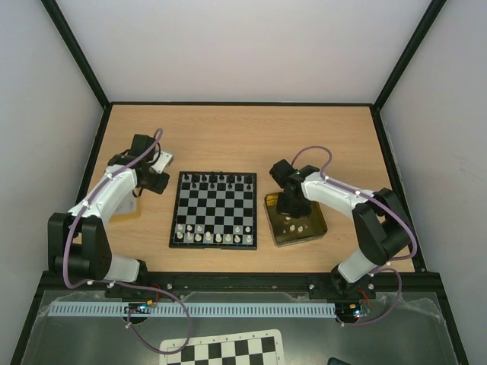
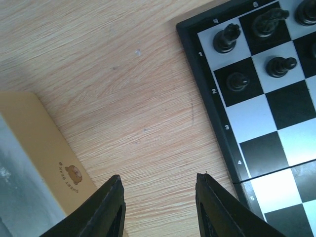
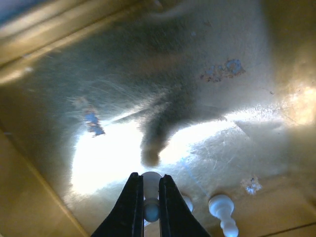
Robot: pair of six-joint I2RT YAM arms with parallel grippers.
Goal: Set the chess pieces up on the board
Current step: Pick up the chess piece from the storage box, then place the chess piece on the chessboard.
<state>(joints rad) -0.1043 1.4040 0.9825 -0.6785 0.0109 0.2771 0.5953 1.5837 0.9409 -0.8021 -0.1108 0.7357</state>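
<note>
A wooden table point(image 1: 228, 129) seen from above, with two robot arms at its near edge.

The right pincer point(image 3: 150, 180) is down inside a square gold tin point(image 1: 319, 228) just right of the board point(image 1: 214, 209). Its two black fingers are pressed nearly together on a white piece point(image 3: 151, 211), which stands between their tips. The piece is smooth, glossy and rounded at the top. Just to its right, outside the fingers, another white piece point(image 3: 222, 207) with a ball head and a waisted stem lies on the tin floor. That floor is shiny gold metal, finely scratched, with a bright glare patch and a few small bluish scuffs.

The left pincer point(image 2: 160, 176) hangs over bare wood left of the board, its jaws partly apart with nothing between them. The wood is pale with fine straight grain. The board's far-left corner is near it, to its right. The board is flat and square, with black and silvery-white squares, a black frame and small white numbers along the edge. Black pieces point(image 2: 227, 38), glossy and knob-topped, stand on its far rows. White pieces point(image 1: 213, 237) fill most of its two near rows. The middle squares are bare. At the pincer's left lies a pale yellow box point(image 2: 49, 153) with a small bear print.
</note>
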